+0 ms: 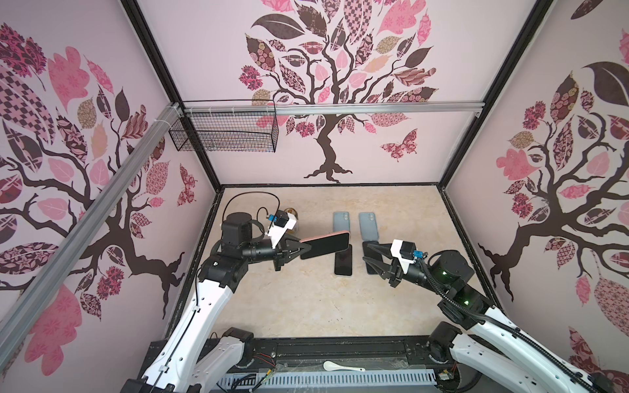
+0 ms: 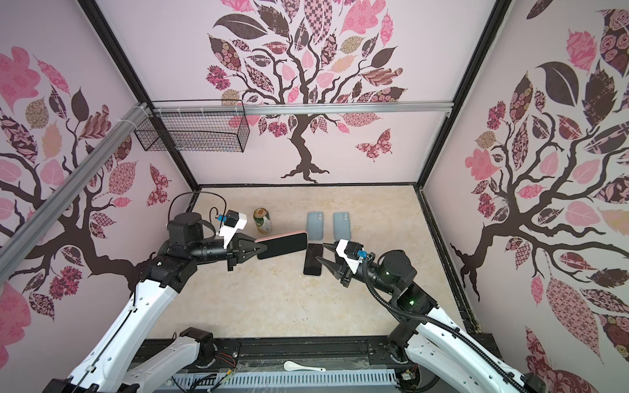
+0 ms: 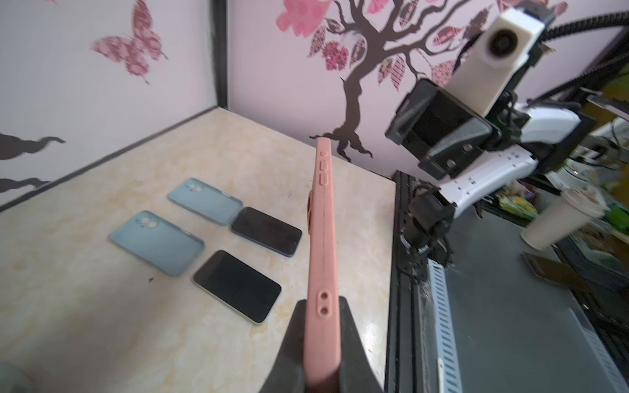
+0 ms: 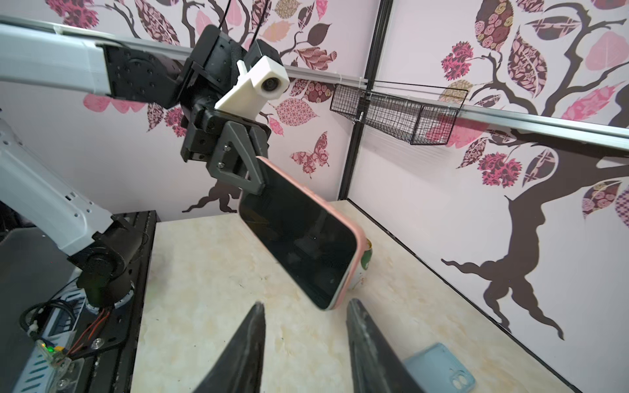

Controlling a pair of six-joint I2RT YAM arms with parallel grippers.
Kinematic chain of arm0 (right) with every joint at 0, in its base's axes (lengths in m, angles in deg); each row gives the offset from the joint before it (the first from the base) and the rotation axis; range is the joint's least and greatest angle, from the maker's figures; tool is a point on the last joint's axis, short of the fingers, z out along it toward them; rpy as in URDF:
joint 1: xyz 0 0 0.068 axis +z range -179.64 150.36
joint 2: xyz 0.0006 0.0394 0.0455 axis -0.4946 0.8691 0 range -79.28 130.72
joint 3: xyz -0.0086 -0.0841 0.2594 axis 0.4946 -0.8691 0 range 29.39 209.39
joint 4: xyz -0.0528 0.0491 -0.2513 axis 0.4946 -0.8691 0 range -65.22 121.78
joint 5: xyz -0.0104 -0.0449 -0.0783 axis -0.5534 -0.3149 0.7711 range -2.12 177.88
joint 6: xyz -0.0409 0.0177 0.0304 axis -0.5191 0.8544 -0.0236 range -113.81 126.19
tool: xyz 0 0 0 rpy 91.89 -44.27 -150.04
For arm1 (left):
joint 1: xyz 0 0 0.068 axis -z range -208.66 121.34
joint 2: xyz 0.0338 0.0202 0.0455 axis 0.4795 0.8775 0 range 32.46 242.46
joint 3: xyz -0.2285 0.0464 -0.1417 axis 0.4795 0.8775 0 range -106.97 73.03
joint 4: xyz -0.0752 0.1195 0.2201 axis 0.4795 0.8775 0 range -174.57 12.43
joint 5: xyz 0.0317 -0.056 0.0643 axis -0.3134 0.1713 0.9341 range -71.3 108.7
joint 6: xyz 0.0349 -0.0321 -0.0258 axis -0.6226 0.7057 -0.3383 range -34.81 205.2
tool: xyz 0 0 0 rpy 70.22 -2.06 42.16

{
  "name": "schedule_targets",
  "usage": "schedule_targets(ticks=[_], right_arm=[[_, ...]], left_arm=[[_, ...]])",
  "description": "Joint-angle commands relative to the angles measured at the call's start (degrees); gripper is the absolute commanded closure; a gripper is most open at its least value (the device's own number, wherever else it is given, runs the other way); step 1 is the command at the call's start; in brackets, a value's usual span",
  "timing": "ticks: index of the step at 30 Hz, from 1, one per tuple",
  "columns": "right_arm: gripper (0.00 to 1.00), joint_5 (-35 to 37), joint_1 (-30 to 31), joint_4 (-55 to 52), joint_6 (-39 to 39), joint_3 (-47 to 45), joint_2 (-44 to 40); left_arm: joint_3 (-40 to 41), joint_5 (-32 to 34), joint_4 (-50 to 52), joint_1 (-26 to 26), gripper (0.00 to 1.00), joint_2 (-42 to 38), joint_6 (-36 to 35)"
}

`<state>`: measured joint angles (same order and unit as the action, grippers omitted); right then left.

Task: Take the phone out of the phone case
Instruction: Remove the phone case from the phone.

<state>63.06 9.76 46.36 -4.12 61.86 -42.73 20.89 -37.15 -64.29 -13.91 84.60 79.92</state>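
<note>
You are holding the phone (image 1: pixel 326 247) aloft by one end in the left gripper (image 1: pixel 302 247) (clamped tight), while the right gripper (image 1: pixel 367 251) is hovering empty at its three o'clock seen from above, jaws partway apart. Next the pink case (image 1: pixel 326 235) is needing a pinch at its free corner to peel off; its back is facing away, unseen.

- The pale pink walls (image 1: pixel 391 170) are covered with tree pictures (image 1: pixel 328 153) in brown and pink.
- A wire basket (image 1: pixel 224 134) is hung from a metal rail (image 1: pixel 374 109).
- A beige marbled tabletop (image 1: pixel 289 299) is framed in black.
</note>
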Motion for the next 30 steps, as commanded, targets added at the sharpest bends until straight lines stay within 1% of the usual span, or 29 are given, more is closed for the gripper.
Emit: schedule_targets(ticks=[1,4,9,10,12,14,22,30], right_arm=[[0.57,-2.95,-0.20,8.15,1.95,-1.31,-1.51],[0.56,-1.97,-0.20,9.95,3.27,-1.70,-0.84],[0.57,-1.81,-0.19,19.90,9.97,-4.07,0.17],[0.57,-1.94,-0.20,21.01,10.34,-4.31,0.35],[0.57,-2.67,-0.20,22.53,11.00,-4.39,0.42],[0.57,-2.89,-0.18,23.35,11.57,-4.32,0.08],[0.54,-5.85,-0.19,25.44,9.25,-6.21,-3.11],[0.53,-7.76,-0.19,27.95,10.19,-4.77,-1.57]], left_arm=[[4.30,7.32,-22.48,0.79,1.00,-4.25,15.76],[4.94,9.60,-25.87,2.30,1.00,-4.82,19.74],[4.17,10.26,-27.90,7.31,1.00,-5.03,20.74],[4.72,9.45,-29.06,7.74,1.00,-5.23,21.06],[6.45,6.48,-35.89,7.71,1.00,-5.65,22.37],[7.48,3.55,-39.48,7.76,1.00,-5.54,22.63],[6.43,-1.16,-41.10,7.76,1.00,-4.80,19.21],[5.08,-5.92,-40.04,7.84,1.00,-4.22,18.39]])
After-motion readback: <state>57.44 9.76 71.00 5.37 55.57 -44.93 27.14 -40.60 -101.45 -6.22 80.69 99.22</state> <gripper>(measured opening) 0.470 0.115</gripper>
